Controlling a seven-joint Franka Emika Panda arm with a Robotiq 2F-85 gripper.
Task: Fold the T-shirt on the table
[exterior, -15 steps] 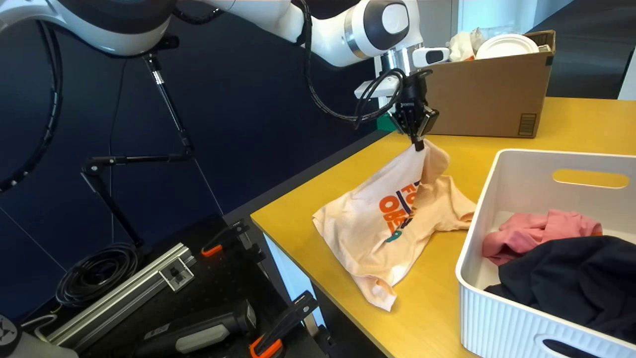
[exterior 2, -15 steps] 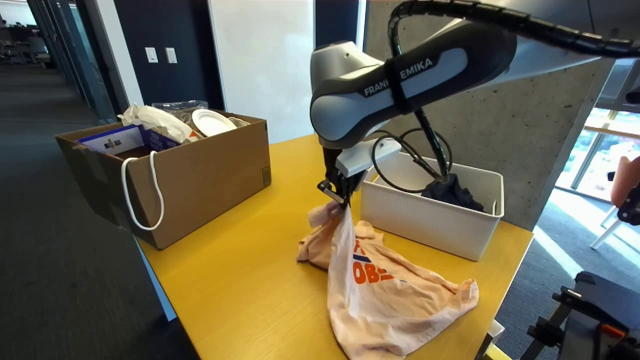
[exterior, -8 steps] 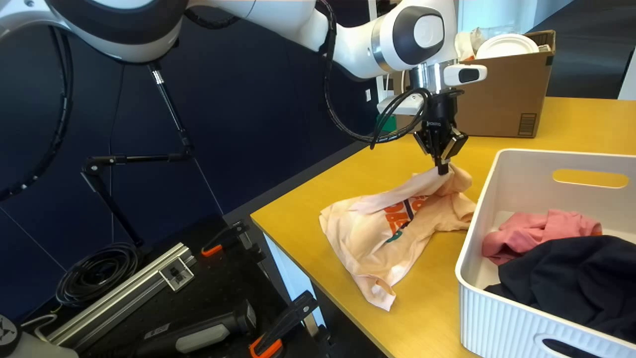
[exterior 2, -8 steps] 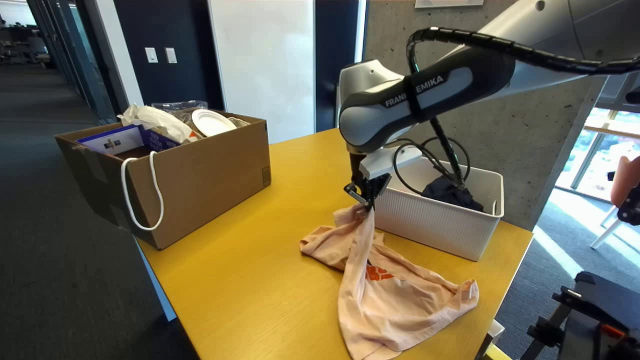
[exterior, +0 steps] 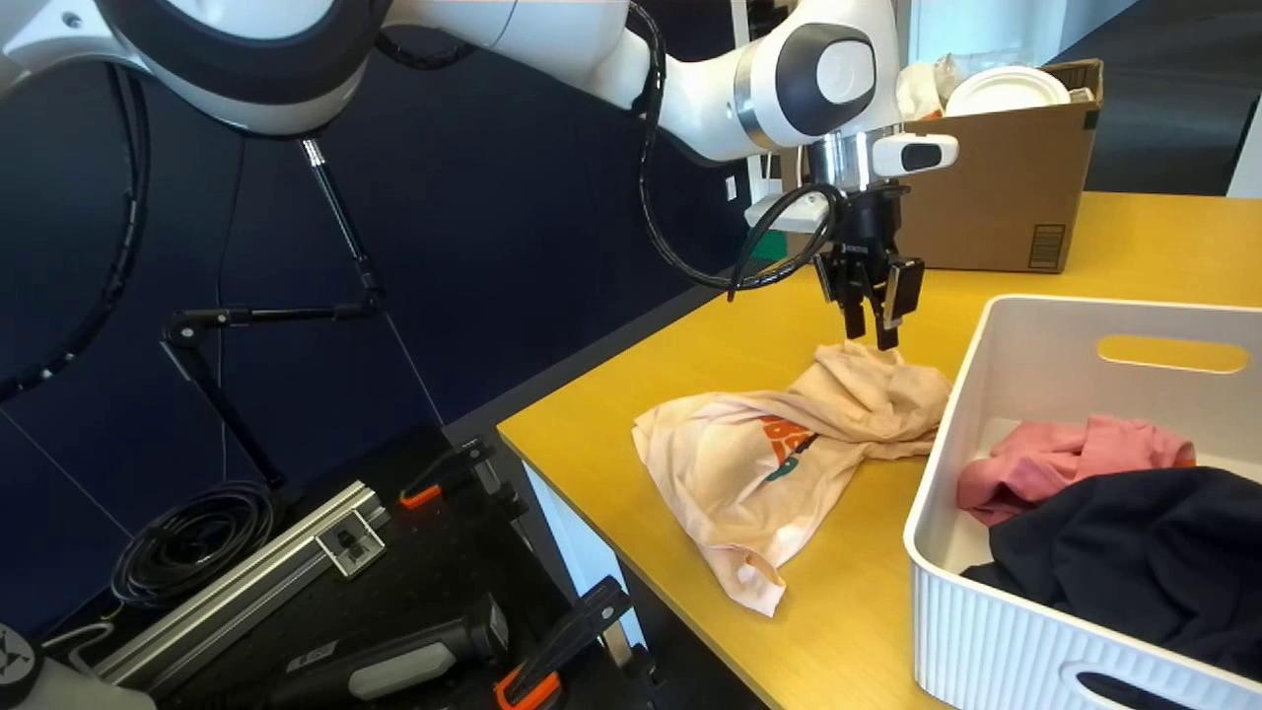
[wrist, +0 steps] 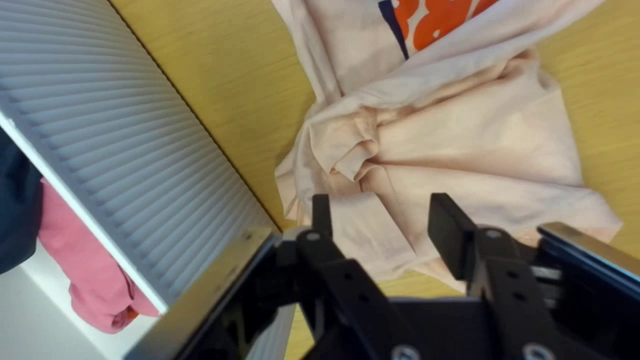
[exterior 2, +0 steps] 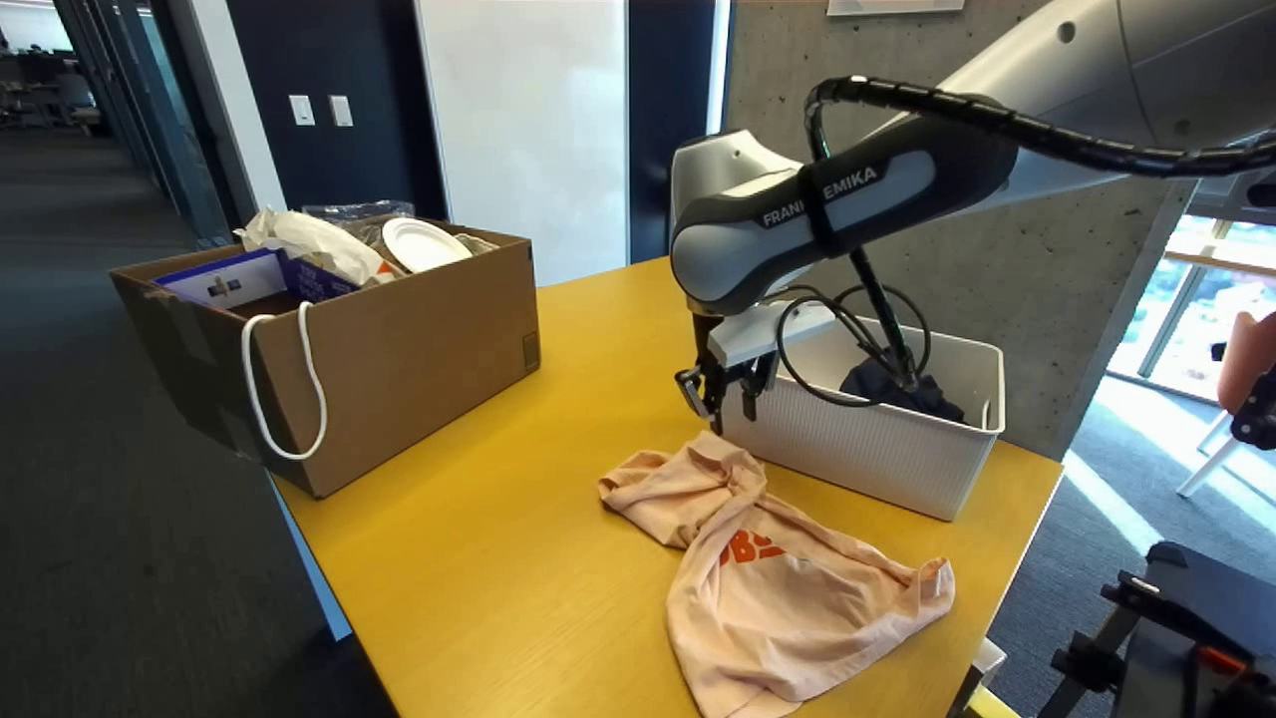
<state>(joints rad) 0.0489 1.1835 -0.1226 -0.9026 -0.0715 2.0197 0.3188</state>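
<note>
Over the bunched end of the T-shirt (exterior: 754, 493), that's my pincer (exterior: 872, 335) pointing down, its two fingers (wrist: 452, 240) standing apart with a plain gap between them! Down through that gap the wrist view gives me peach folds, the cloth lying below my grasp. As for the tips, I cannot tell whether one brushes the fabric.

The T-shirt, then: on the table (exterior 2: 498, 499), partly turned over itself into a crumpled heap under me, the rest spread flatter toward the table's edge. And look at the print (exterior: 784, 439), orange letters, a dark stroke and a green mark, part of it covered by a rolled fold!

Close alongside stands the white basket (exterior 2: 867, 454), a narrow strip of table showing between its ribbed wall and the heap in my wrist view. Two pieces share the inside: a red-pink garment (exterior: 1065, 463) and a black garment (exterior: 1114, 562), the black overlapping the pink in an exterior view. Well apart from the shirt, a brown cardboard box (exterior 2: 419, 369) shows in both exterior views, a white plate (exterior 2: 424, 244) up at its rim.
</note>
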